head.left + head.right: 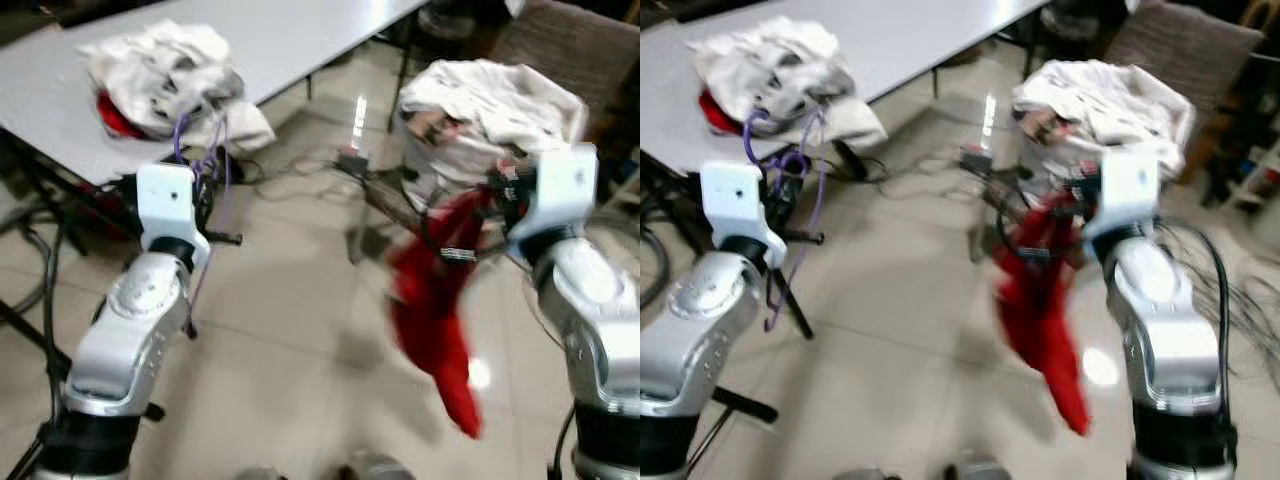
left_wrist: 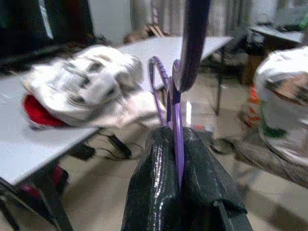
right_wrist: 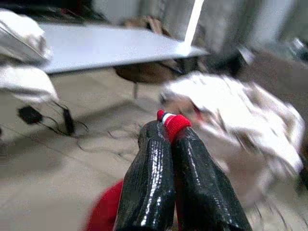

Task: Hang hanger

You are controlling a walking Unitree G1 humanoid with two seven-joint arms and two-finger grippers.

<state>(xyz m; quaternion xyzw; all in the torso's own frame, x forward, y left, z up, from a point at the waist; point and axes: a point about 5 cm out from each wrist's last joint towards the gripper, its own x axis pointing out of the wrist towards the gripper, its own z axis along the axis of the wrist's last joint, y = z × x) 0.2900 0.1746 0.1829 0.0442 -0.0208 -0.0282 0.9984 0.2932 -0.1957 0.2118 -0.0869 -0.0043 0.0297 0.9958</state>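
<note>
While my left gripper (image 2: 179, 159) clamps the purple hanger (image 2: 174, 103) beside the table (image 1: 300, 40), thin, stiff and likely slippery (best held mid-wire), my right gripper (image 3: 172, 132) pinches the limp red garment (image 1: 435, 320).

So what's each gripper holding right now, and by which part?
The left gripper pinches a purple hanger by its thin wire. The right gripper clamps a red garment at its striped cuff edge.
</note>
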